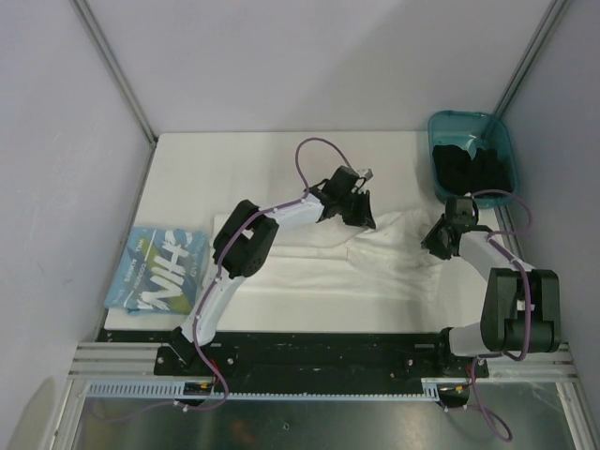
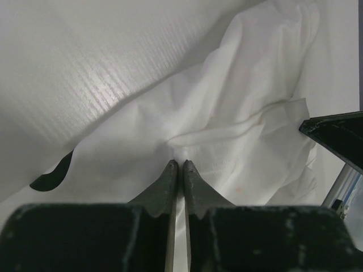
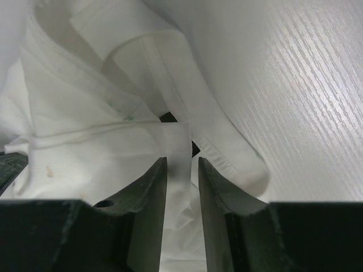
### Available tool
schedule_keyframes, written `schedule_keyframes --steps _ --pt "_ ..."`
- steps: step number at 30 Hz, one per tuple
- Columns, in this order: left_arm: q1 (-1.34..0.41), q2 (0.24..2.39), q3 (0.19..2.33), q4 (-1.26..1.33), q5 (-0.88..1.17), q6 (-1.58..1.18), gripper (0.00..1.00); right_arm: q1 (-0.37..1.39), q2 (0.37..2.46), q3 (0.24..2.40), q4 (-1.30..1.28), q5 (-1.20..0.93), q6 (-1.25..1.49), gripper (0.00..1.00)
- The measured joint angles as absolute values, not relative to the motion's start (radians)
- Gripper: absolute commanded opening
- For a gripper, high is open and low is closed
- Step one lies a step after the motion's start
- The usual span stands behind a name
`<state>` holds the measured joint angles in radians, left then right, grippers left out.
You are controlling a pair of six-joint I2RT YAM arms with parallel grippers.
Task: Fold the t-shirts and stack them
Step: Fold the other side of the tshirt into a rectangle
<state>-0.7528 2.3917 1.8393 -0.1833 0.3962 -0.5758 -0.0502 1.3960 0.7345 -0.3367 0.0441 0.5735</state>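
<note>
**A:** While both claws are sitting on the white t-shirt (image 1: 309,261), which way is it lying?

**B:** It is stretching across the middle of the overhead frame on the table (image 1: 234,169), with its long axis running left to right. The folded t-shirt (image 1: 161,272) is lying at the lower left, right beside it.

**A:** Where is the left claw (image 2: 180,165) sitting?

**B:** It is sitting on the upper edge of the cloth, right of centre. Its jaws are pressing almost together on a small ridge of fabric, so it looks to be pinching the shirt. Nearly all of the cloth is lying below it in the overhead frame.

**A:** And the right claw (image 3: 182,161)?

**B:** It is sitting at the right end of the shirt, nearer the bunched folds there. Its jaws are standing partly apart with a band of cloth running between them. I cannot tell whether they are clamping it.

**A:** So what is the next move turning on?

**B:** I am judging that it is turning on that left-to-right axis. With the right claw working the end and the left claw the long edge, any fold is likely heading towards the lower left of the frame.
</note>
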Motion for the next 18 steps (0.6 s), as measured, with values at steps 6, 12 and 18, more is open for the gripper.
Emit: schedule_keyframes --steps 6,12,18 --pt "-0.753 2.373 1.795 -0.167 0.393 -0.576 0.05 -0.050 1.405 0.734 -0.314 0.044 0.577 0.07" --pt "-0.754 2.325 1.757 -0.164 0.377 -0.576 0.02 -0.051 1.375 0.733 -0.320 0.041 0.588 0.00" --pt "-0.754 2.262 1.711 -0.158 0.367 -0.577 0.00 -0.051 1.250 0.734 -0.345 0.030 0.590 0.00"
